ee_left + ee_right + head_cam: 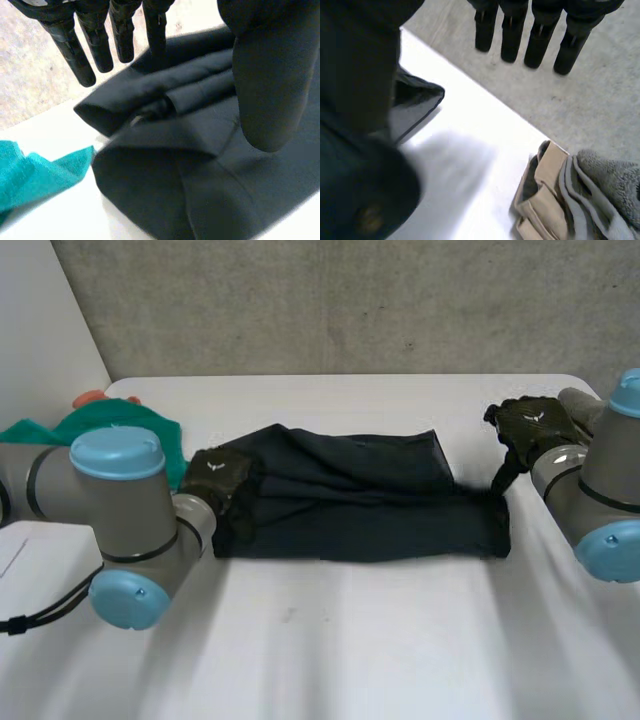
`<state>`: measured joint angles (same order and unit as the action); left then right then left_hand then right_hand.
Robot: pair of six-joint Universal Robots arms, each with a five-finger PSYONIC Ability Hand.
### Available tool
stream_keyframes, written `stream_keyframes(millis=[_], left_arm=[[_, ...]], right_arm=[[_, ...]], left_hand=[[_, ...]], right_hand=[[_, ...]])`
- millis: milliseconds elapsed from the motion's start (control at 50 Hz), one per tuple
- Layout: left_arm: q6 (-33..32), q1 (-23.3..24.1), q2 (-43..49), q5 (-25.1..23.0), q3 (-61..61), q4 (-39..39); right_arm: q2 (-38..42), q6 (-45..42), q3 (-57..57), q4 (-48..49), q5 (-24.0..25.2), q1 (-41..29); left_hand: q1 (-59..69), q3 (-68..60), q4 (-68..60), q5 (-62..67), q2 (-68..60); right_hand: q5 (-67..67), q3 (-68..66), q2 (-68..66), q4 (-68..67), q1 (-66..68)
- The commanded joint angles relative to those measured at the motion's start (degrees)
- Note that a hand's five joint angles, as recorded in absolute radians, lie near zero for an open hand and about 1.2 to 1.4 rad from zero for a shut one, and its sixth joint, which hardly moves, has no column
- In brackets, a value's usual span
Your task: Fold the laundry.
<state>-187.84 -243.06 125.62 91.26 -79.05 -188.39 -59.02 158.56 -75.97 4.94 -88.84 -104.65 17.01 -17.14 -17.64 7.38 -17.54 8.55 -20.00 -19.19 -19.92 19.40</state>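
A dark navy garment [360,500] lies folded into a long band across the middle of the white table [350,640]. My left hand [220,480] is at its left end, open. In the left wrist view its straight fingers [85,45] reach over the layered folds [165,165], with the thumb [270,90] above the cloth. My right hand [530,425] is open just beyond the garment's right end. Its fingers [535,35] are straight and hold nothing. One corner of the garment [415,100] lies beside its thumb [360,65].
A teal cloth [130,425] lies bunched at the back left behind my left arm, seen again beside the garment [35,175], with something orange [90,398] behind it. Folded beige cloth [545,200] and a grey towel [610,185] lie near my right hand.
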Motion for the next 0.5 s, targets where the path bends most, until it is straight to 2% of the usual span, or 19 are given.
stream_keyframes(millis=[20, 140, 280, 360, 500], left_arm=[[-0.15, -0.31, -0.03, -1.17, 3.98, 1.35], [-1.03, 0.30, -0.02, -3.11, 2.59, 6.10], [-1.38, 0.30, -4.50, -3.19, -3.12, 9.01], [-2.35, 0.13, -5.39, -3.19, -4.71, 9.01], [-6.65, 0.22, -2.76, -3.11, -4.45, 8.83]], right_arm=[[-8.28, -4.93, -0.31, -3.71, 2.96, -0.29], [-16.46, -11.33, -4.61, -13.26, 9.90, 0.24], [-17.88, -13.63, -10.42, -20.14, 11.32, 0.24], [-15.69, -12.67, -12.97, -19.10, 12.11, 0.41], [-4.79, -8.19, -13.33, -9.96, 11.67, -0.38]], left_hand=[[4.64, -4.51, -4.01, 4.27, -4.11], [4.81, -4.68, -4.18, 4.44, -4.28], [11.69, -11.56, -11.06, 11.32, -11.16], [16.58, -16.45, -15.95, 16.22, -16.05], [16.42, -16.28, -15.79, 16.05, -15.89]], right_hand=[[-2.24, 3.69, 2.89, 3.61, -3.09], [3.96, -2.51, -3.31, -2.59, 3.11], [13.74, -12.29, -13.09, -12.37, 12.89], [13.57, -12.13, -12.93, -12.20, 12.73], [17.77, -16.32, -17.13, -16.40, 16.92]])
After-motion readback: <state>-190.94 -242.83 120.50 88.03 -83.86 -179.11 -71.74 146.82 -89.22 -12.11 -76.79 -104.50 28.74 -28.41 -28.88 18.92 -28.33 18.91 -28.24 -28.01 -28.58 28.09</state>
